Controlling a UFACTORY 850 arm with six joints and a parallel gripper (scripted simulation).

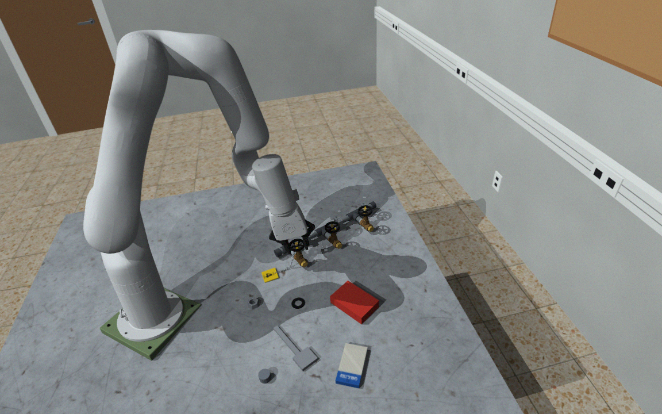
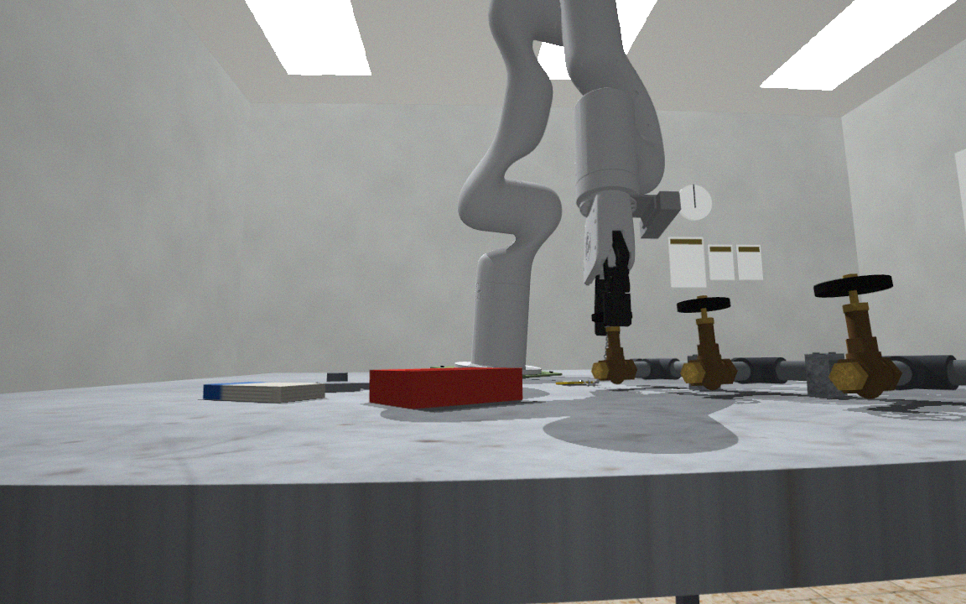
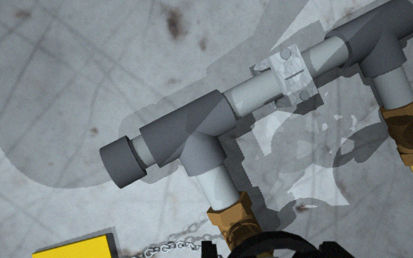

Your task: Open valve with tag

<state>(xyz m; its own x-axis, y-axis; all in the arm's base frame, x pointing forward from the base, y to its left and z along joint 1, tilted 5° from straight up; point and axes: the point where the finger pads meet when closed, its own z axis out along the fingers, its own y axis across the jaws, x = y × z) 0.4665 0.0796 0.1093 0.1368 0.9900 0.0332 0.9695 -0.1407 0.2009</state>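
Three brass valves with black handwheels stand on a grey pipe (image 1: 323, 231). The nearest-to-base valve (image 1: 300, 256) has a chain running to a yellow tag (image 1: 269, 275) marked 4. My gripper (image 1: 296, 242) is shut on this valve's handwheel from above; it also shows in the exterior view (image 2: 611, 324). In the wrist view the black handwheel (image 3: 271, 245) sits at the bottom edge between my fingers, with the chain (image 3: 171, 246) and tag (image 3: 74, 247) to the left. The middle valve (image 1: 333, 234) and the far valve (image 1: 365, 216) stand free.
A red block (image 1: 354, 300) lies in front of the valves. A black washer (image 1: 298, 299), a grey nut (image 1: 253, 301), a grey flat tool (image 1: 297, 349), a grey cylinder (image 1: 266, 375) and a white and blue box (image 1: 352, 364) lie nearer the front.
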